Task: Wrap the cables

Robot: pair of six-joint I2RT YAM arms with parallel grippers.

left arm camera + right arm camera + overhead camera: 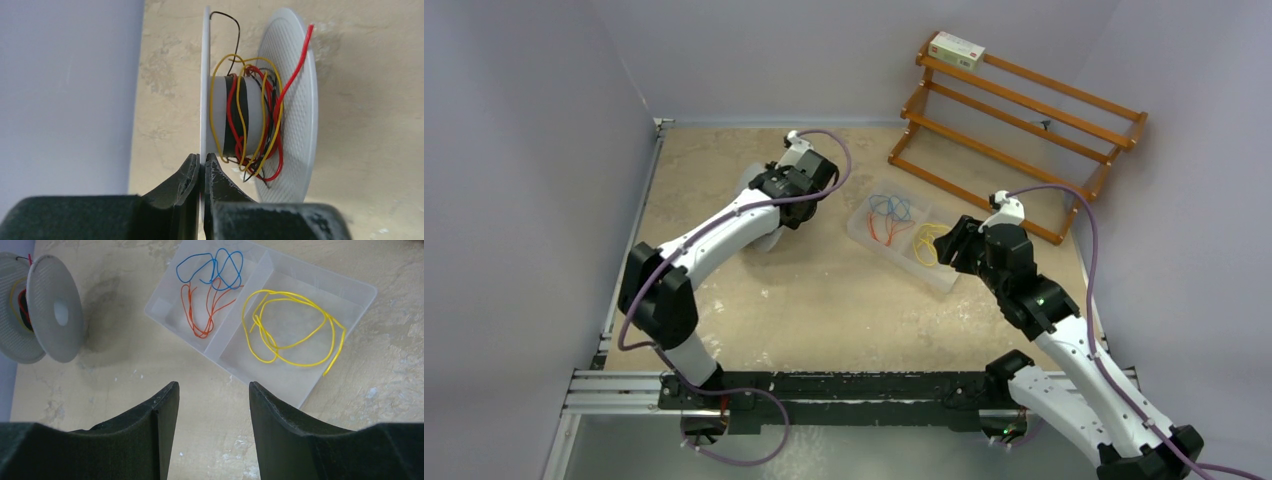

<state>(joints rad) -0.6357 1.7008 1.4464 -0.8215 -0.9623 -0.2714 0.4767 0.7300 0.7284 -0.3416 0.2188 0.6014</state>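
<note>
We have the left hand (pixel 201 167) pinched tight on the thin edge of the spool (pixel 295 110), its fingers meeting on the near disc (pixel 205 90) at 6 o'clock of that disc in the wrist view. The spool stands on its edges on the surface (pixel 824 300). Loose yellow turns (pixel 213 115) sit on its core among red and black ones. The right hand (pixel 212 386) hangs wide and holds nothing, above bare surface.

The yellow cable (pixel 258 320) to be wrapped lies loosely coiled in the tray (pixel 350 295), at about 1 o'clock from the right hand, well apart from the spool at 10 o'clock.

We judge that the step is to fetch that cable while the left hand steadies the spool. To do it well, we should:
- keep the left pinch firm, so the spool neither rolls nor tips;
- take the cable close to its free end, at 5 o'clock of the coil, rather than mid-loop;
- lift it straight up, so the loops clear the tray's walls and divider without dragging the light tray along.

The tray is clear plastic with two compartments. The one at its 4 o'clock end holds only the yellow cable. The one at its 10 o'clock end holds a blue wire (pixel 216 277) and an orange-red wire (pixel 200 330), partly overlapping.
</note>
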